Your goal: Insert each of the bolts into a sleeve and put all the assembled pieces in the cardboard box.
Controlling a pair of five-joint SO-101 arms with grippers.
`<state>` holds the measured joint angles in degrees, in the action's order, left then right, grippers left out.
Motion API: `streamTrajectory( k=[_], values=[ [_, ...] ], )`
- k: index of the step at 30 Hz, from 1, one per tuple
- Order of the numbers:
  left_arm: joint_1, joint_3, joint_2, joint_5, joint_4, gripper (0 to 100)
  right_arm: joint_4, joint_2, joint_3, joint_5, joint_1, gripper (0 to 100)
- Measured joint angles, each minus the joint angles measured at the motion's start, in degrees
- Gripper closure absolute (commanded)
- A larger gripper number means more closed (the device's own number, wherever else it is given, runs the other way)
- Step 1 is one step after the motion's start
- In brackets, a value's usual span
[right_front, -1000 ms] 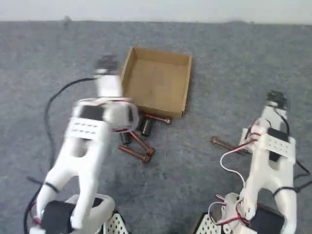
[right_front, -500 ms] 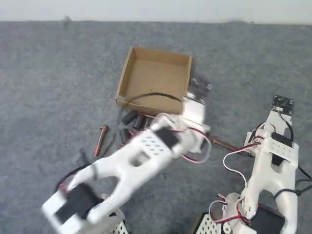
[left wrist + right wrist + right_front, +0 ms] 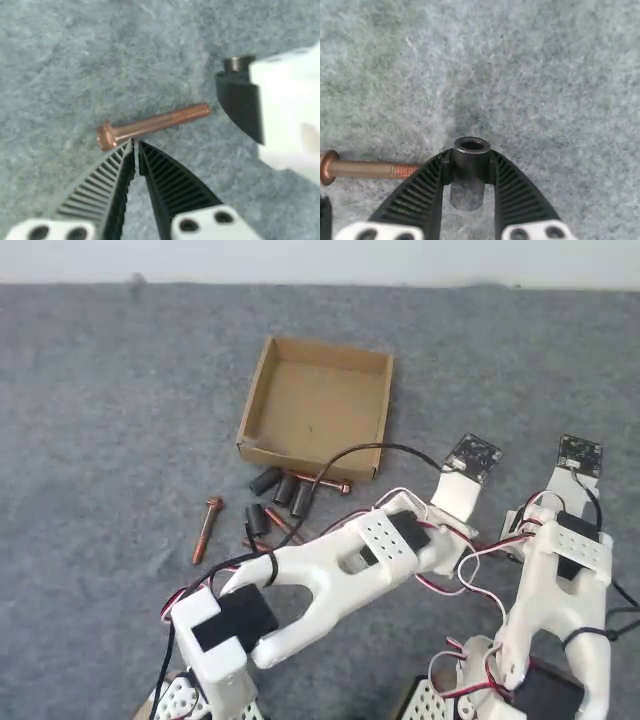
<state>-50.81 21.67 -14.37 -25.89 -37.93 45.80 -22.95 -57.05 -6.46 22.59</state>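
Bolt [image 3: 150, 125], coppery, on fuzzy desk [image 3: 75, 50] by closed ribbed left claw [image 3: 136, 144]; right claw [image 3: 470, 154] clamping smooth dark tubular sleeve [image 3: 468, 172]; cardboard box [image 3: 315, 410] at their 10 o'clock.

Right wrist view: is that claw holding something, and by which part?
Yes. The right gripper holds a black sleeve by its sides, near the open end.

The left arm [image 3: 370, 550] has been swung from the left wall of the cardboard box [image 3: 262, 390] across the worktop [image 3: 120, 390] to a place just beside the right arm [image 3: 560, 560]. The left gripper [image 3: 135, 144] has been brought up to a bolt [image 3: 150, 125] there. A second bolt [image 3: 205, 528] and the sleeves [image 3: 285, 490] near the box have been uncovered, and possibly nudged as well.
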Motion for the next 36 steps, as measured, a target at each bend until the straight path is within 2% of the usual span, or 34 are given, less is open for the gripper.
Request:
streamTrajectory(
  k=[3,9,13,19,21,27,34,36],
  values=[
    [0.2,-0.1,-0.9,-0.4,0.0,99,0.0,0.0,0.0,0.0,0.0,99.2],
    [1.5,-7.4,-9.1,-7.8,-0.6,99,0.0,0.0,0.0,0.0,0.0,99.2],
    [2.2,-12.4,-11.5,-8.4,-2.1,99,0.0,0.0,0.0,0.0,0.0,99.2],
    [2.0,-13.3,-11.5,-8.9,-2.9,99,0.0,0.0,0.0,0.0,0.0,99.2],
    [2.0,-13.5,-11.5,-12.4,-5.4,99,0.0,0.0,0.0,0.0,0.0,99.2],
    [2.1,-13.5,-6.5,-29.5,-12.6,99,0.0,0.0,0.0,0.0,0.0,99.2],
    [1.6,-13.5,-4.7,-32.3,-13.7,98,0.0,0.0,0.0,0.0,0.0,99.2],
    [1.7,-13.5,-4.7,-34.1,-13.7,93,0.0,0.0,0.0,0.0,0.0,99.2]
  ],
)
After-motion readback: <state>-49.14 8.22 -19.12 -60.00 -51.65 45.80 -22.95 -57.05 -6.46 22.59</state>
